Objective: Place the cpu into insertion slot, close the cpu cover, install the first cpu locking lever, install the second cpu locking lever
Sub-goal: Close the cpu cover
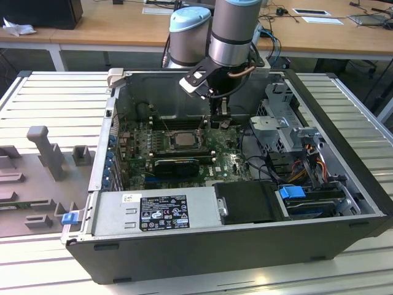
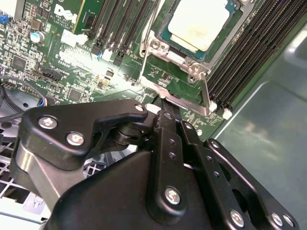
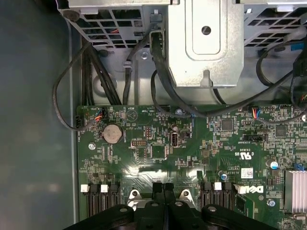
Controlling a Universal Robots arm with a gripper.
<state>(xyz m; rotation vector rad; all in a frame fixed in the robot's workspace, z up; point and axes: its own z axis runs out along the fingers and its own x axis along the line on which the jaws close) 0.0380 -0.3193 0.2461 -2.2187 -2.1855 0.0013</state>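
cpu (image 2: 197, 21) flat, pale top upward

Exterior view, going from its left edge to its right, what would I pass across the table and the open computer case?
In order: grey moulded tray → the cpu → the pincer → silver drive cage.

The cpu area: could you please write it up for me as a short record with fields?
cpu: seated on the motherboard, pale top showing
cpu cover: standing raised beside the cpu, not closed over it
locking lever: thin metal rod along the cover's edge; latched or not, cannot tell
gripper: fingers together, tips close to the locking lever's end, low over the motherboard; touching it or not, cannot tell
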